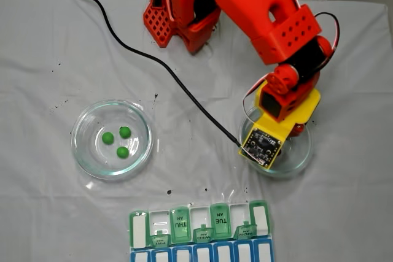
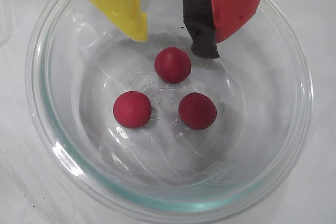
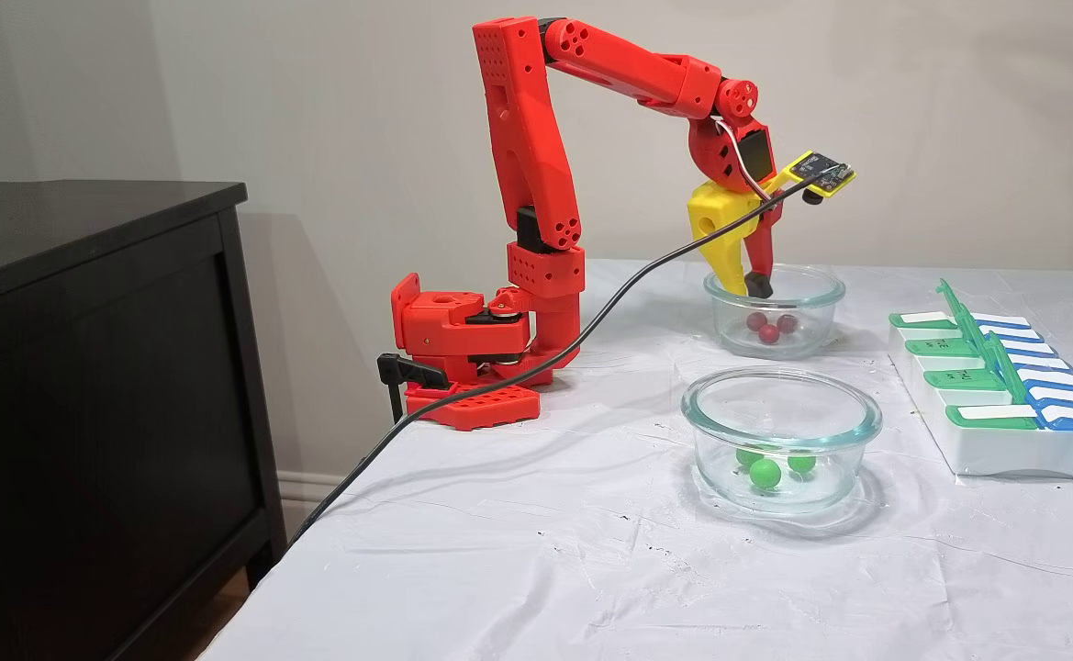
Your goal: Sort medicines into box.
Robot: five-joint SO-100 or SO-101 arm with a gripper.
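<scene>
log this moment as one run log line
end effector: open, in red-ball dish | red balls: three, ungrasped | green balls: three, other dish | box: some lids up

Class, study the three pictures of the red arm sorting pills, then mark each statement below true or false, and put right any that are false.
1. The hand is open above three red balls in a glass dish. True.
2. One red ball is already pinched between the fingers. False: all three lie loose on the dish's bottom.
3. The other glass dish holds three green balls. True.
4. The pill organizer has every green lid shut. False: several lids stand open.
5. A ball already lies in the organizer. False: none shows there; all six are in the dishes.
</scene>
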